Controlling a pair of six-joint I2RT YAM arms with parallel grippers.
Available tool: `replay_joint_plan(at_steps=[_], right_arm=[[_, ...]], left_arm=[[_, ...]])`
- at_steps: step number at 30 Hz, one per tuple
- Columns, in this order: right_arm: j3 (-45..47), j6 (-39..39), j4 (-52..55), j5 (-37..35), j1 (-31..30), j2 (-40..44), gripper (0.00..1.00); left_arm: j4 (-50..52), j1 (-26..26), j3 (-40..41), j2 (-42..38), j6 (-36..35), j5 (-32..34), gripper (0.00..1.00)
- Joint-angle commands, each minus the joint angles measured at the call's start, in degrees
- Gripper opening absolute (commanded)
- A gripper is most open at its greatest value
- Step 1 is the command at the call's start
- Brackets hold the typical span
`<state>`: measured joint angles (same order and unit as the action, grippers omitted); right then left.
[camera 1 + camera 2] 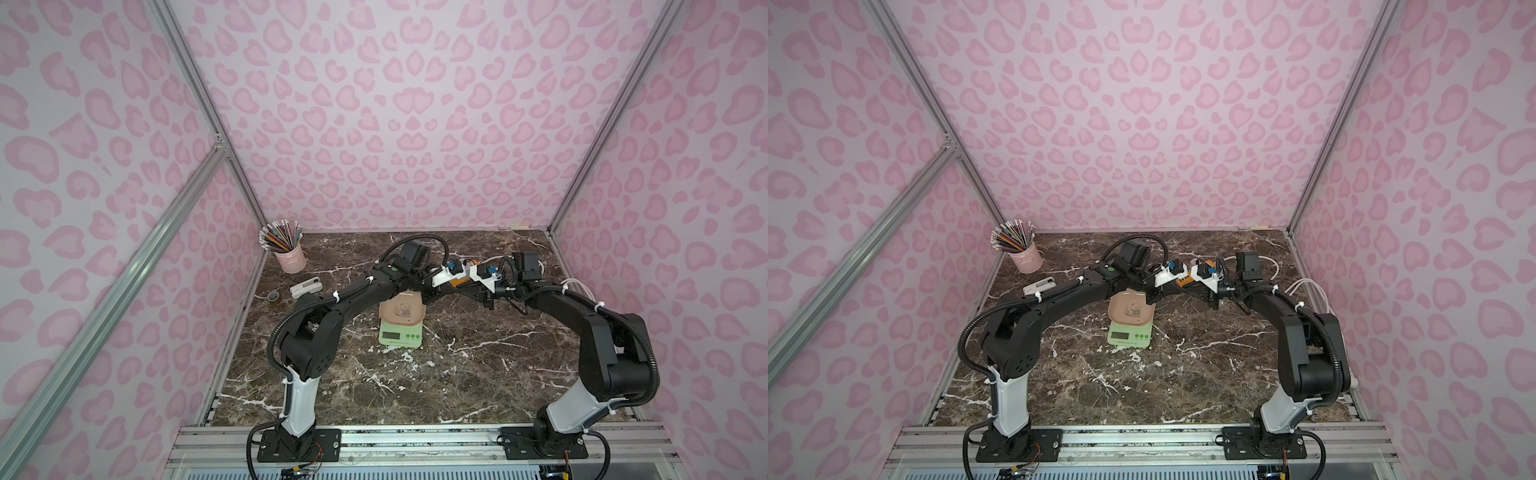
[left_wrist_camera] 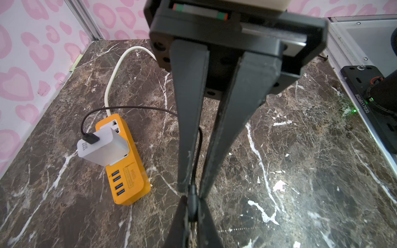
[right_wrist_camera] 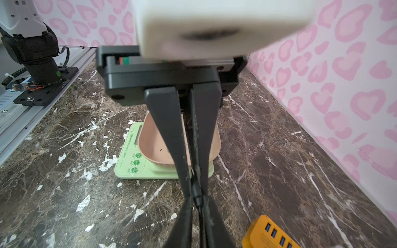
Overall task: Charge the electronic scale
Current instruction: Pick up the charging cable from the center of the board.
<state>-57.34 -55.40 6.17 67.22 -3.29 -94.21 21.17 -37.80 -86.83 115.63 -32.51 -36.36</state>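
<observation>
2 grips on black cable [image 2: 129, 108] | left claw [image 3: 195, 187] clenched | right claw [image 2: 192, 188] clenched

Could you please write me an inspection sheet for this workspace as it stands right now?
Surface: dark marble tabletop, flecked with white.
Job's things: electronic scale sits flat mid-table with its beige tray on top; charging port not visible.
Clutter: pink cup of pencils, tape roll and a small white gadget near the far left corner.
Grippers: left gripper shut on the black cable; right gripper shut on it too, tip to tip.
Cables: black cable runs from the white charger, which is plugged into the orange power strip; white cord leaves the strip.
Surroundings: pink-patterned walls, aluminium frame.
</observation>
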Motion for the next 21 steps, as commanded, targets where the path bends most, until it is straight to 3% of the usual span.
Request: replay_joint_plan(at_steps=[1, 17, 21], right_arm=[[-0.64, -1.3, 0.59, 1.33, -0.13, 0.49, 0.18], [-0.75, -0.38, 0.29, 2.31, -0.07, -0.6, 0.04], [-0.93, 0.37, -0.07, 2.13, -0.11, -0.91, 0.01]], left_arm=[[-0.96, -0.07, -0.62, 0.28, -0.73, -0.18, 0.08], [-2.51, -0.08, -0.04, -0.75, -0.24, -1.43, 0.08], [-4.66, 0.02, 1.61, -2.07, 0.94, -1.0, 0.23]])
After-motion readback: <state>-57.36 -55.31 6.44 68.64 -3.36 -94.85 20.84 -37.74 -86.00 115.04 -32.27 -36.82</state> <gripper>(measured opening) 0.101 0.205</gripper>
